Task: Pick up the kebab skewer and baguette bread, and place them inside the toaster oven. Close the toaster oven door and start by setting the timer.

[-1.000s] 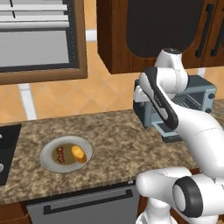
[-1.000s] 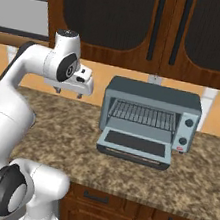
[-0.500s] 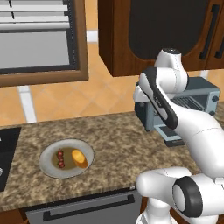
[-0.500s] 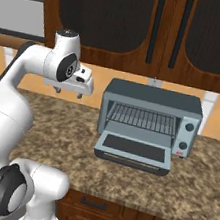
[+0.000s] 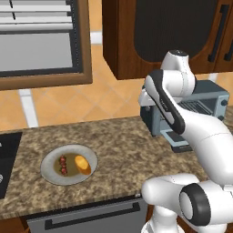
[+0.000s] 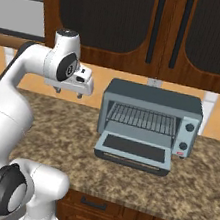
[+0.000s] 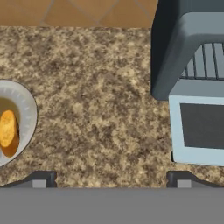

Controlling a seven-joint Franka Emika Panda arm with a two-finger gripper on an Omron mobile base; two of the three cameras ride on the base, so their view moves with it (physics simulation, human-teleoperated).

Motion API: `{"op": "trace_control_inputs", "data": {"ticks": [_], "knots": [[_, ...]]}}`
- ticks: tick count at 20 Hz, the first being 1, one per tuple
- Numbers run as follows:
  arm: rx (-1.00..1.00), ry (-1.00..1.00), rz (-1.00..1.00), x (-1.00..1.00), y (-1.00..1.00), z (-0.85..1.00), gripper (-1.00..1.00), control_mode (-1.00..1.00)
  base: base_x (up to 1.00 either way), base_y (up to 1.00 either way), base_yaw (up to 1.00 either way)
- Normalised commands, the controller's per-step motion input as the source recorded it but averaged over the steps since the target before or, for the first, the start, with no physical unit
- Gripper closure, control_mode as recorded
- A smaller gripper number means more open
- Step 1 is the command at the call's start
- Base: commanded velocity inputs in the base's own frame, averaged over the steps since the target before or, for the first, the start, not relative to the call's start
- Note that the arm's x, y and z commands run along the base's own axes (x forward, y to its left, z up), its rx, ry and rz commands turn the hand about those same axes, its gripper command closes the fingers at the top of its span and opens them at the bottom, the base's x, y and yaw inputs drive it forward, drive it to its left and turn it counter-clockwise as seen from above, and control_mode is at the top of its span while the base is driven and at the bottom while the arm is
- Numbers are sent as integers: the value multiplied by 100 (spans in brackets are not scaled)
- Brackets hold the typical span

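Left base view: both foods lay on a grey plate on the counter, well left of the oven.
Skewer: thin stick with small chunks, likely light and stiff; best pinched across the middle chunks, not the bare stick.
Bread: just right of the skewer, likely light with a firm crust; grip across the short width, gently.
Oven: rack bare, door folded down flat.
Gripper: jaws wide apart, empty, high over the counter between plate and oven.
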Motion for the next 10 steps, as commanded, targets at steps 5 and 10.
{"op": "trace_control_inputs", "data": {"ticks": [5,10], "knots": [[0,-1,0,-9,-6,0,-100,-100,0,0,0],[1,-9,0,-86,-98,-14,-100,-100,0,0,0]]}}
